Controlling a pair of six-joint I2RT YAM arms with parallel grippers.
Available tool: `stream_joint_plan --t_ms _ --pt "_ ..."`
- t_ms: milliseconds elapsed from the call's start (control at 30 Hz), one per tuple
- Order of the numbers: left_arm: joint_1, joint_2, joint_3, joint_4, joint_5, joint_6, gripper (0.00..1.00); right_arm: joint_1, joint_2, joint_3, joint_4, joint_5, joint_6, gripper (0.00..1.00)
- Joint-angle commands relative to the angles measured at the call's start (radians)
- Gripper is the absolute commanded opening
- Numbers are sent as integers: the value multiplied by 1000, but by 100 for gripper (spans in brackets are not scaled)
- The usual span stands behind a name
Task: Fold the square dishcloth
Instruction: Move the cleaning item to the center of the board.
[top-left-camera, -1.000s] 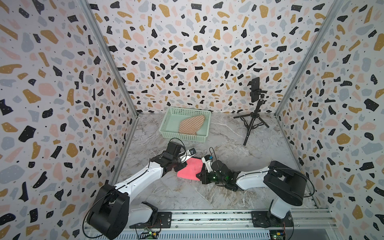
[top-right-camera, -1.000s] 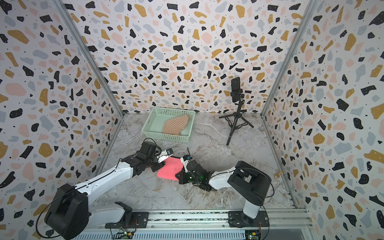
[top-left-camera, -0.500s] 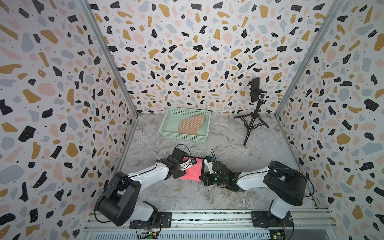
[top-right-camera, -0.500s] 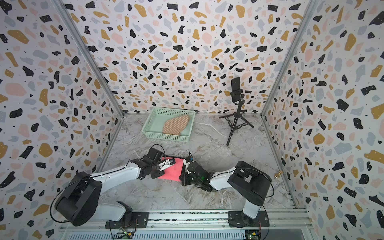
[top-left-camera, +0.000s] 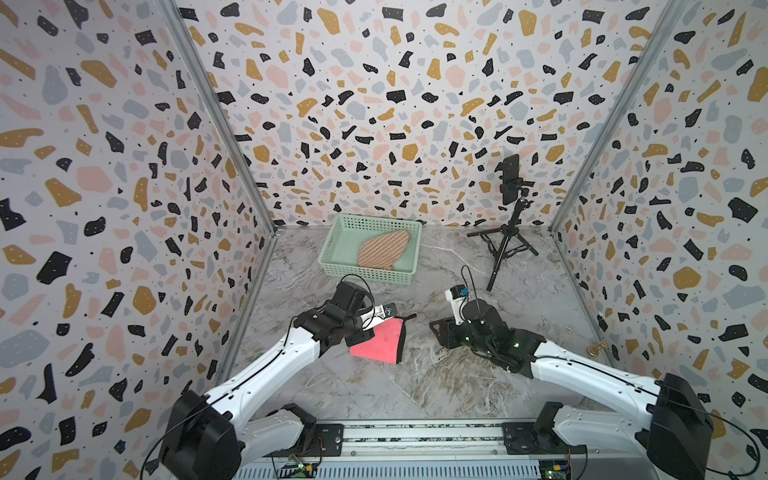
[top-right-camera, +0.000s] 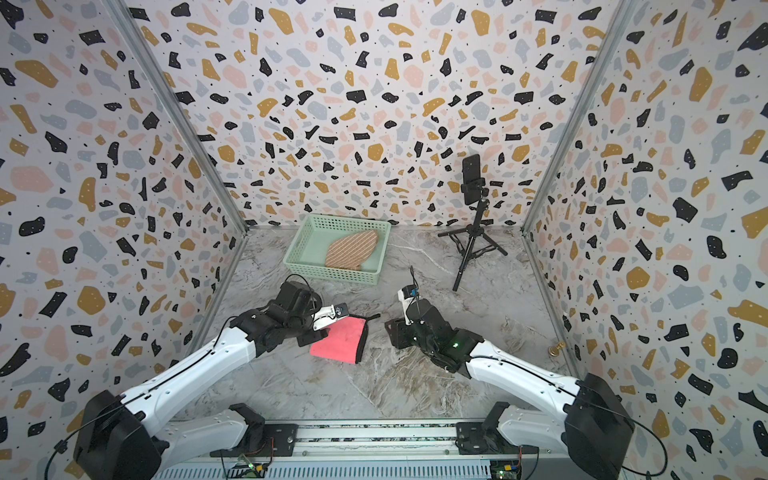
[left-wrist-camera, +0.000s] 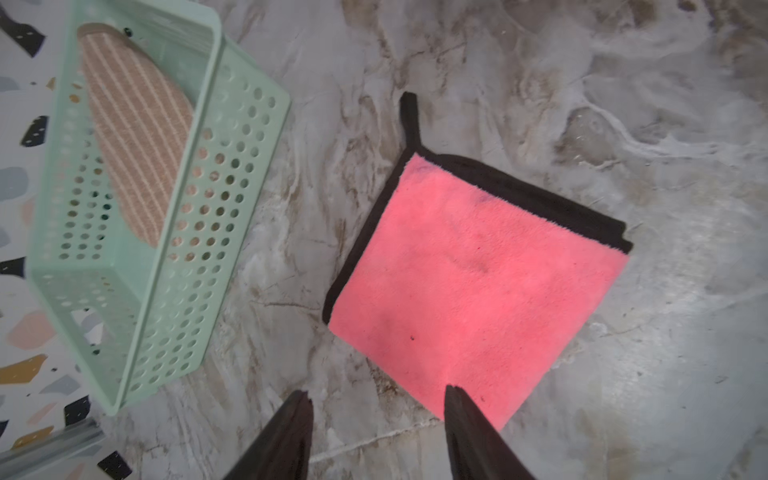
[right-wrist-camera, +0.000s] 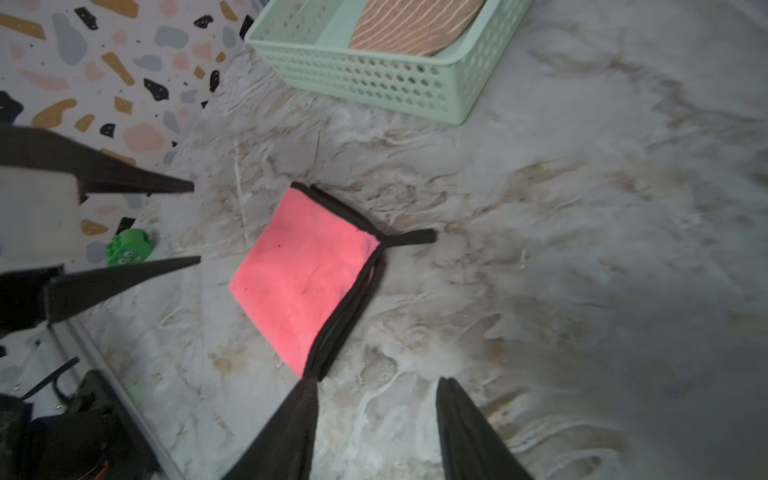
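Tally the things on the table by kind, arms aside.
Baskets: 1, green basket
Cloths: 2, pink dishcloth, striped cloth
Stands: 1, phone tripod
Toys: 1, green toy
Other: 1, small brass piece
Total: 6

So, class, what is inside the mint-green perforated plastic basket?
A tan oval pad with pale stripes lies in the basket. The basket floor beneath it is covered.

Obstructions and unresolved items
Left arm (top-left-camera: 328, 326) covers the dishcloth's (top-left-camera: 380, 338) left corner; basket (right-wrist-camera: 365, 83) cut by frame edge; green object (right-wrist-camera: 126, 248) blurred.
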Motion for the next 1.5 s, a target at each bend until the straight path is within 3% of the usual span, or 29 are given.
stream_joint_plan --t_ms 0,167,333,433,533,667,867,1000,1167,1300,1467 --pt "-31 143 25 -49 -5 -24 55 -35 -47 -3 -158 147 -87 63" --pt "-42 345 85 -51 -59 -11 54 -52 -33 -43 -155 218 -113 67" --pt "-21 425 49 -42 -173 59 54 -56 -32 -75 -126 246 -123 68" --pt "62 427 5 -48 -220 123 53 -57 -36 -89 -110 246 -122 68" --pt "204 418 -41 -41 -263 210 53 -58 -35 -105 -83 228 -115 68" --pt "347 390 -34 -55 -265 266 52 -58 -21 -117 -54 197 -103 68" --pt "417 318 51 -142 -217 279 52 -58 33 -126 -16 148 -89 68" --pt "413 264 213 -268 -76 198 55 -58 72 -120 0 130 -86 70" --pt "377 347 536 -291 68 -61 63 -58 81 -125 19 131 -86 77" --pt "320 564 849 -266 29 -234 70 -58 95 -129 34 126 -91 85" --pt "298 935 1301 -365 10 -392 81 -58 112 -137 54 105 -105 100"
